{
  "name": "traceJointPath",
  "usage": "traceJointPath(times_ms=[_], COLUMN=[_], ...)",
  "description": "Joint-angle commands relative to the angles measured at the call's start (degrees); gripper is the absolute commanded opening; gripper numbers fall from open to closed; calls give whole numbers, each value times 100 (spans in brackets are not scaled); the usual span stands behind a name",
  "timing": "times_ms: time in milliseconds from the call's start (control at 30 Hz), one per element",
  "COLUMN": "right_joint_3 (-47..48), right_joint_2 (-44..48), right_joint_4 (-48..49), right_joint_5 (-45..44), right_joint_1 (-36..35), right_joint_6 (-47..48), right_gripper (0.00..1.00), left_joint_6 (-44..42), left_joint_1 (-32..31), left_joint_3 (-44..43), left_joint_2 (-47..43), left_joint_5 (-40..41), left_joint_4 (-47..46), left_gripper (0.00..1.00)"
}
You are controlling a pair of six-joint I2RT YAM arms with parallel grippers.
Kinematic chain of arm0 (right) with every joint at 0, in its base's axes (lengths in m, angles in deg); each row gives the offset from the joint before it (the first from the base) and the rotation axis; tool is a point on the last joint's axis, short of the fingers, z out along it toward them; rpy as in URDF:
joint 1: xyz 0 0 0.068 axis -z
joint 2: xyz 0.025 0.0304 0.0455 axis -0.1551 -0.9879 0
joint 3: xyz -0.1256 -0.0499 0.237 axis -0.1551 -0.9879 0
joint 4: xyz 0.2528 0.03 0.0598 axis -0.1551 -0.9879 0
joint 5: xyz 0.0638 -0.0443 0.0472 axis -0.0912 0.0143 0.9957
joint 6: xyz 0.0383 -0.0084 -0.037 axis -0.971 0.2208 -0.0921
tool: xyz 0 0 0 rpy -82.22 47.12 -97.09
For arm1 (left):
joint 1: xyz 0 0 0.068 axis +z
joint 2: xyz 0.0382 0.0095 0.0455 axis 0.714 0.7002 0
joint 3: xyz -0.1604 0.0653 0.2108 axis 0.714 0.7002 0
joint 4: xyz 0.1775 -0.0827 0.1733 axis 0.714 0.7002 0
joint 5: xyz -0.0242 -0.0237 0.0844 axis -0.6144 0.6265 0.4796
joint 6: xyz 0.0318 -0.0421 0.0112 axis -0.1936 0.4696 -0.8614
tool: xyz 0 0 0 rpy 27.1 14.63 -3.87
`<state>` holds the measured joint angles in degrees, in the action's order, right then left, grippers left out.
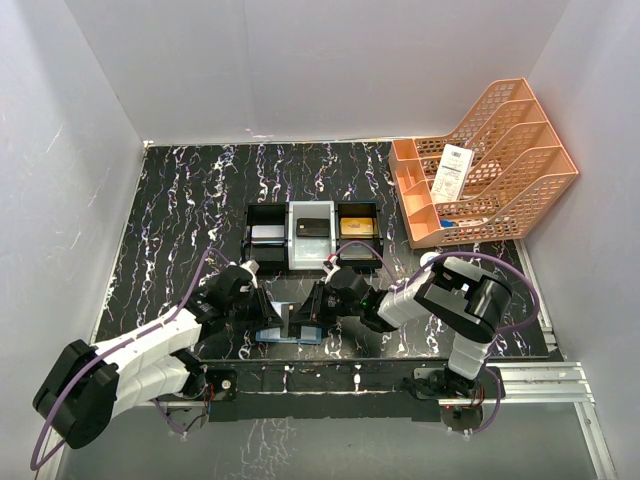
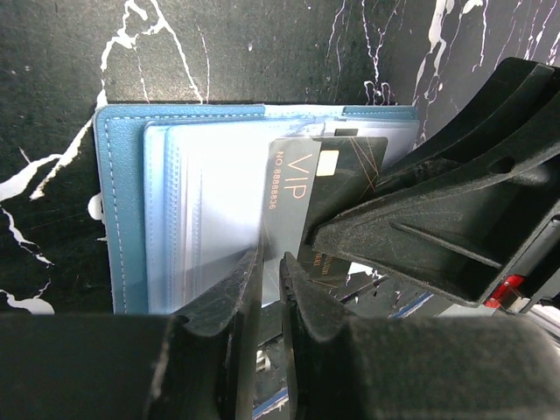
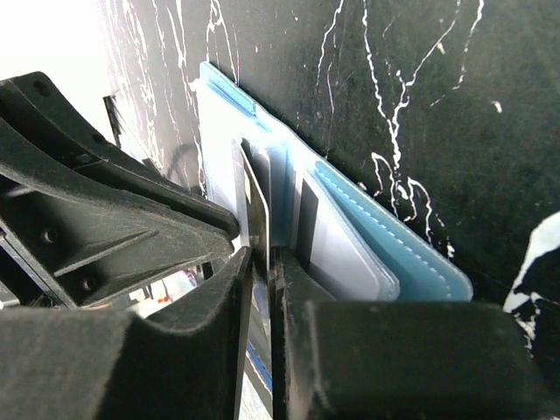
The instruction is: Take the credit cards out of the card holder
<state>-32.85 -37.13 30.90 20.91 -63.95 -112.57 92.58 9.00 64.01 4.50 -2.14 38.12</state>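
The teal card holder (image 1: 290, 337) lies open near the front edge, under both grippers. In the left wrist view its teal cover (image 2: 118, 201) and clear pockets show, with a black VIP credit card (image 2: 302, 188) partly slid out. My left gripper (image 2: 271, 271) is shut on the black VIP card. My right gripper (image 3: 262, 262) is shut on the edge of the black card (image 3: 255, 206), beside the teal cover (image 3: 411, 254). In the top view the left gripper (image 1: 268, 310) and right gripper (image 1: 308, 312) meet over the holder.
A black-and-white three-compartment tray (image 1: 249, 232) behind the holder has a greyish card (image 1: 268, 232), a black card (image 1: 313, 227) and a gold card (image 1: 357, 227). An orange file rack (image 1: 490, 160) with a white barcoded slip (image 1: 455, 170) stands at the back right.
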Motion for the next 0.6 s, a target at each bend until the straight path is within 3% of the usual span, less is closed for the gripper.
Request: traceJointPath(times_ms=[0, 67, 400, 567], right_joint_3=[-31, -66, -58, 129], right_joint_2=[32, 80, 1700, 2650], right_joint_4=[294, 271, -1556, -2420], right_joint_5=[-157, -181, -632, -998], right_joint_1=[-32, -28, 52, 194], right_joint_6=[-23, 5, 1006, 1906], right_gripper=[6, 0, 0, 0], left_joint_6=[-11, -18, 66, -64], left_joint_1=[-12, -14, -9, -9], left_joint_3=[121, 98, 188, -117], left_joint_2=[-22, -34, -364, -488], left_joint_5=[183, 207, 503, 409], left_joint_4=[294, 355, 543, 647], left_gripper=[13, 13, 13, 21])
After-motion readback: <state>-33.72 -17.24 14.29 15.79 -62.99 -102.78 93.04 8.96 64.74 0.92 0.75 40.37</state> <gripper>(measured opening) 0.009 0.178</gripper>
